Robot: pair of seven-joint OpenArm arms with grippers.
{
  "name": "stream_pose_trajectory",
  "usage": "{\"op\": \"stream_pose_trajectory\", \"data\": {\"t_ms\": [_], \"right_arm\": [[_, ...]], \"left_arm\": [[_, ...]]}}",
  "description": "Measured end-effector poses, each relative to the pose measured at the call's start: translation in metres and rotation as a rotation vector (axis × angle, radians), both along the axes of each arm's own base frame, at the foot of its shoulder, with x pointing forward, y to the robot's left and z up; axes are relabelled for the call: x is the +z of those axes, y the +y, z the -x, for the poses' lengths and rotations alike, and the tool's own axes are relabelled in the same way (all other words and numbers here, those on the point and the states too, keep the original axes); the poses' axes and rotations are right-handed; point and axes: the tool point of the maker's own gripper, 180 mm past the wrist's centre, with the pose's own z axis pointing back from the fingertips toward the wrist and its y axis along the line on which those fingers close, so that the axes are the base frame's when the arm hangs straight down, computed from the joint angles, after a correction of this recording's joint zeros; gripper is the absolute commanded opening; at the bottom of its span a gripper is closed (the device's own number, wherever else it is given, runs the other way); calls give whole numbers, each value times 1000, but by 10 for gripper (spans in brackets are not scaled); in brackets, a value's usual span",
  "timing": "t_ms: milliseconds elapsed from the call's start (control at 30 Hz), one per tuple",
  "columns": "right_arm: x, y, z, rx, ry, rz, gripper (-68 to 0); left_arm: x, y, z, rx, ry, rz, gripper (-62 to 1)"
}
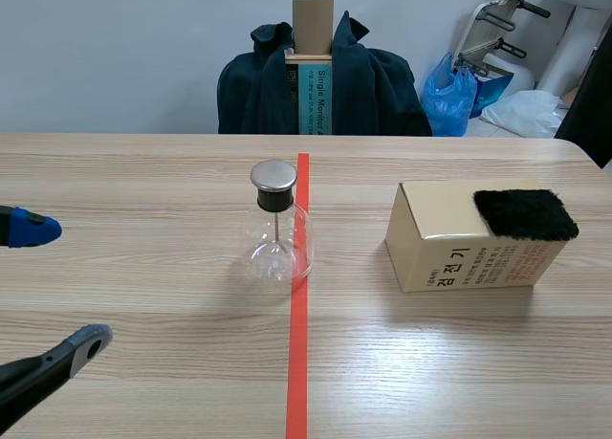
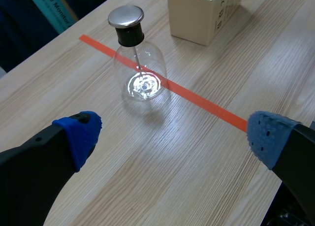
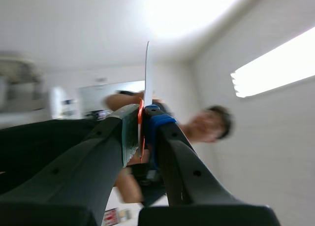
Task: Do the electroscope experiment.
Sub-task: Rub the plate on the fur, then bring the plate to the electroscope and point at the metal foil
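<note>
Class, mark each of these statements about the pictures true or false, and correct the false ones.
1. The glass flask stands upright on the table. True.
2. The black pad lies on the table beside the box. False: it lies on top of the box.
3. The left gripper is shut on the flask. False: it is open, and the flask stands ahead of it, untouched.
4. The right gripper is shut on a thin strip. True.
</note>
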Motion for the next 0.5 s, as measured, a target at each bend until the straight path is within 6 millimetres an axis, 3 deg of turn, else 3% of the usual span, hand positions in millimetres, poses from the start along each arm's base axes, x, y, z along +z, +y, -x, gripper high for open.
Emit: {"op": "stream_pose_trajectory", "data": {"t_ms": [100,200,367,500], "right_arm": [[72,0,14,-1,-220,-16,-667],[119,0,30,-10,-366,-27,-667],[157,7,48,13,-485,-42,-667],[168,9,53,30,-520,-60,-667]], "left_arm": [[-17,18,-12,45,34,-89,-174],[-32,47,-33,114,37,-149,-299],[-53,101,-76,254,51,-142,-591],[-69,121,-108,330,54,-57,-581]]}}
